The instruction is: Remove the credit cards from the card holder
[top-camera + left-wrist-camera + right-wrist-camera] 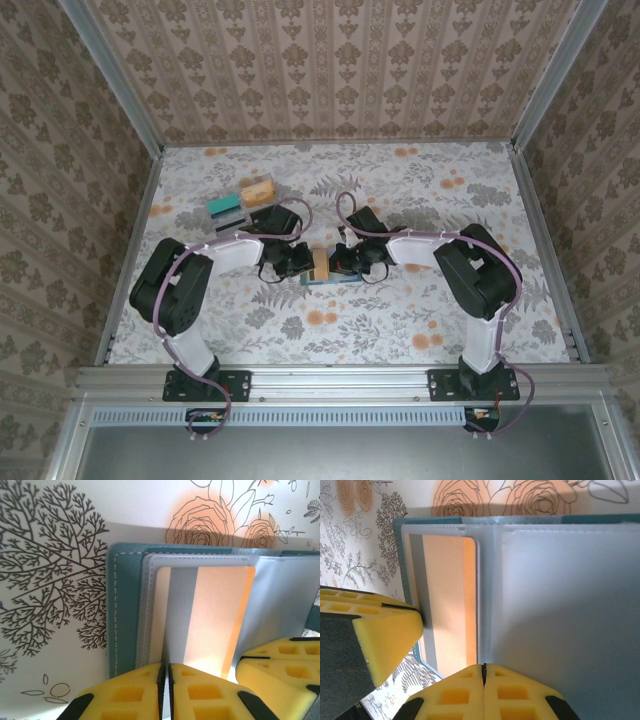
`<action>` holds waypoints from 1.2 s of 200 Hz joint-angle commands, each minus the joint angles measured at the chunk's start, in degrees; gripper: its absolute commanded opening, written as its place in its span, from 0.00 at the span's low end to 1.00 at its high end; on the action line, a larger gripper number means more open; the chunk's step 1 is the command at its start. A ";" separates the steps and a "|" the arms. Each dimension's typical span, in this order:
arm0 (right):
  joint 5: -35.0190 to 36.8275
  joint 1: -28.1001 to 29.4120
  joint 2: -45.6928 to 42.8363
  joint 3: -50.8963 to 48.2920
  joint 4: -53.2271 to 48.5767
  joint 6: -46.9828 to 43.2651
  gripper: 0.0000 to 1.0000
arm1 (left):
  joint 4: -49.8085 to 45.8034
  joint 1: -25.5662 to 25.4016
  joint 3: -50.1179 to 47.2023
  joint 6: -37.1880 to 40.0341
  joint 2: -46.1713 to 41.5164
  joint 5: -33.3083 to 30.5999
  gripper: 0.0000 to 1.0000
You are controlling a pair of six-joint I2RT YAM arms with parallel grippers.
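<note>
The holder [312, 283] lies open near the middle of the flowered surface [420, 190], between the two tools. Its cover is teal with pale stitching along the edge. The inner leaves are pale grey-blue and half transparent. A tan-orange card [220, 620] with a grey stripe lies at the clear pocket; I cannot tell if it is inside. The left tool [165, 675] has its yellow fingers almost together over the striped side of this card. The right tool [483, 672] is closed on an inner leaf of the holder. A green card [224, 205] and an orange card [258, 190] lie well apart from it, at the far left of the surface.
</note>
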 commanded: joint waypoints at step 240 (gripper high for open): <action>-1.18 -0.19 4.85 6.64 -6.18 -0.52 0.22 | -3.79 1.47 0.22 0.72 2.91 -1.10 0.06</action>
